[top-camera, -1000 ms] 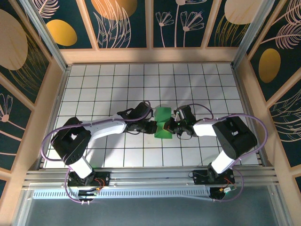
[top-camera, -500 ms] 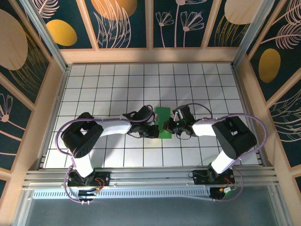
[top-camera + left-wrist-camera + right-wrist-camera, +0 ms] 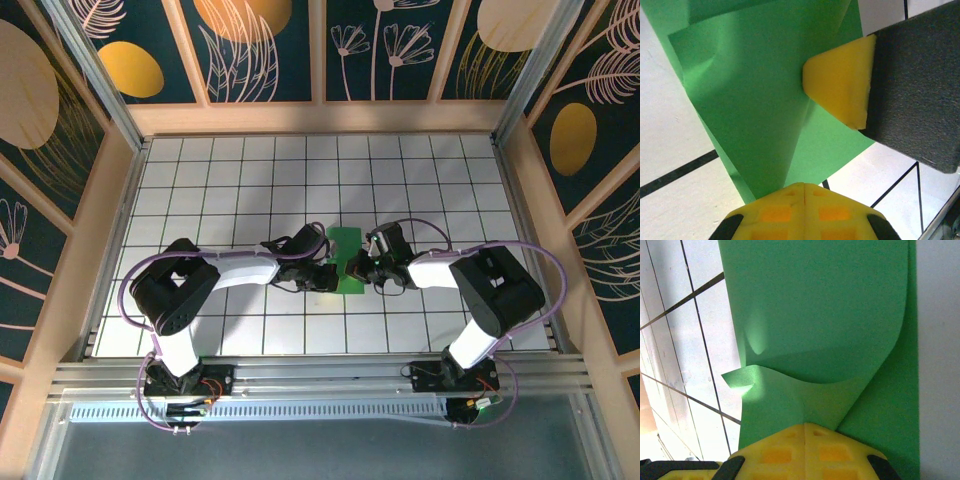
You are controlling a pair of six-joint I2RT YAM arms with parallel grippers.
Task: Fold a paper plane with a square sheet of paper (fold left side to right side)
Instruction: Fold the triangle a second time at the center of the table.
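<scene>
While the left arm (image 3: 235, 270) reached in low across the white gridded desk (image 3: 220, 190), the left fingers (image 3: 327, 276) met the left edge of the square sheet of paper (image 3: 347, 258). Seen from the left wrist, the 2 yellow tips were pressed together with no gap. The green sheet ran down into them, so they were closed on the paper.

The sheet sat near the middle of the desk, a little toward the arm bases, between the 2 sets of fingers. It was not flat. The left wrist view showed a raised ridge running up the sheet from the tips, with angled layers higher up. The right wrist view showed an upper layer bowed above a flatter layer at the right, and a small corner sticking out at the left.

On the right side of the sheet, the right fingers (image 3: 363, 268) came in from the right arm (image 3: 440, 272). Their yellow tips also stood shut against each other, clamped on the sheet's edge. One of those tips showed in the left wrist view, lying against the paper's right margin.
</scene>
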